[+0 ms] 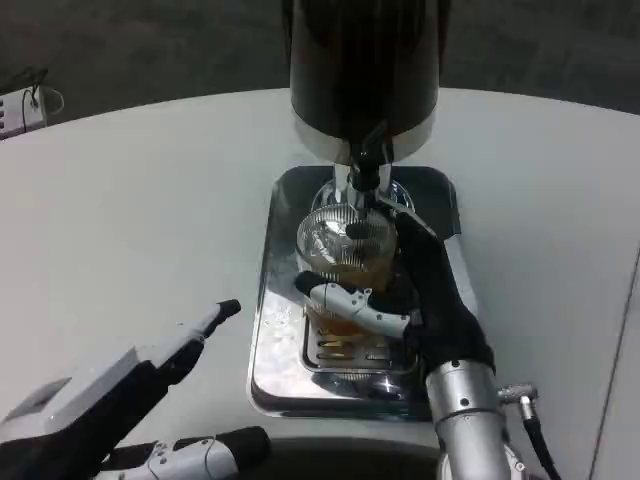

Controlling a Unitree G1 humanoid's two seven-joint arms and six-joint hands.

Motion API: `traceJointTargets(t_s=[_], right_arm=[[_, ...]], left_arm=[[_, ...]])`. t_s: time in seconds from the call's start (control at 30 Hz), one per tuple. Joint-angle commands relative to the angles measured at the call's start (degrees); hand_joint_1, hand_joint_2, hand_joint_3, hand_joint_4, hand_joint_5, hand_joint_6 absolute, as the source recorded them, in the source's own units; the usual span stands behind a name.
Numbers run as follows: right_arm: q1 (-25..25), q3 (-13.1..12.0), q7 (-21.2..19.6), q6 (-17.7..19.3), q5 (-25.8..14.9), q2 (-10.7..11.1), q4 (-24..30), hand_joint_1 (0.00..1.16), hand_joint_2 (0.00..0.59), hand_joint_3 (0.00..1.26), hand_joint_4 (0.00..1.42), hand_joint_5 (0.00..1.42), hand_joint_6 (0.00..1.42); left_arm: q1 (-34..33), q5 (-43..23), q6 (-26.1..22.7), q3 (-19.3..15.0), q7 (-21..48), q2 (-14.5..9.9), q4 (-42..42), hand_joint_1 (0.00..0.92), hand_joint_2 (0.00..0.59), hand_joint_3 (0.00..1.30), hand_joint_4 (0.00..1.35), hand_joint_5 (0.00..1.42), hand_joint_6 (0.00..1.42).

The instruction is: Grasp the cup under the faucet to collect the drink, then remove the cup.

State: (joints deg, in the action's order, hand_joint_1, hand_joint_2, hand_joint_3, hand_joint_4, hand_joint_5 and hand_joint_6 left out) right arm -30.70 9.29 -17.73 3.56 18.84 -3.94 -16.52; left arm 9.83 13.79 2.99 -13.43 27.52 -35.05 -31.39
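A clear ribbed cup (345, 245) with amber drink in it is held above the grated middle of a steel drip tray (275, 330), right under the faucet (365, 170) of a dark dispenser (365, 60). My right hand (425, 290) wraps around the cup from the right, and a white and black finger crosses its front. My left hand (130, 395) lies at the lower left of the table, left of the tray, with its fingers stretched out and nothing in them.
The white table (130, 220) stretches wide to the left and far right of the tray. Some white item with a cable (25, 105) sits at the far left edge. The tray's raised rim surrounds its grated middle.
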Motion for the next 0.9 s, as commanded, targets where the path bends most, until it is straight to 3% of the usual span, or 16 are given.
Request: traceJointTargets(t_s=[0.03,0.23,0.53,0.9], right_arm=[[0.27,0.18,-2.26,2.04,0.42,-1.52,-0.47,0.96,0.217,0.43,0.58,0.67,0.51],[0.19,0.30,-4.83,3.06,0.76,-2.54,-1.22,0.99,0.217,0.57,0.75,0.87,0.75],[0.93,0.55,-5.77,3.81,1.25,-2.31,-0.59,1.01,0.219,0.73,0.98,1.16,1.16],[5.10,1.40,-1.59,2.71,1.09,-0.40,6.30,0.99,0.218,0.80,1.08,1.27,1.30]], left_arm=[[0.00,-0.43,-0.51,0.38,0.81,-0.94,0.78,0.000,0.064,0.00,0.00,0.00,0.05],[-0.50,-0.47,-0.44,0.82,0.85,-1.07,1.53,0.000,0.064,0.00,0.00,0.00,0.06],[-1.20,-0.96,-0.13,1.31,0.82,-1.25,2.62,0.000,0.064,0.00,0.00,0.00,0.06],[-2.85,-1.57,0.75,2.46,0.59,-1.30,4.42,0.000,0.059,0.00,0.00,0.00,0.06]])
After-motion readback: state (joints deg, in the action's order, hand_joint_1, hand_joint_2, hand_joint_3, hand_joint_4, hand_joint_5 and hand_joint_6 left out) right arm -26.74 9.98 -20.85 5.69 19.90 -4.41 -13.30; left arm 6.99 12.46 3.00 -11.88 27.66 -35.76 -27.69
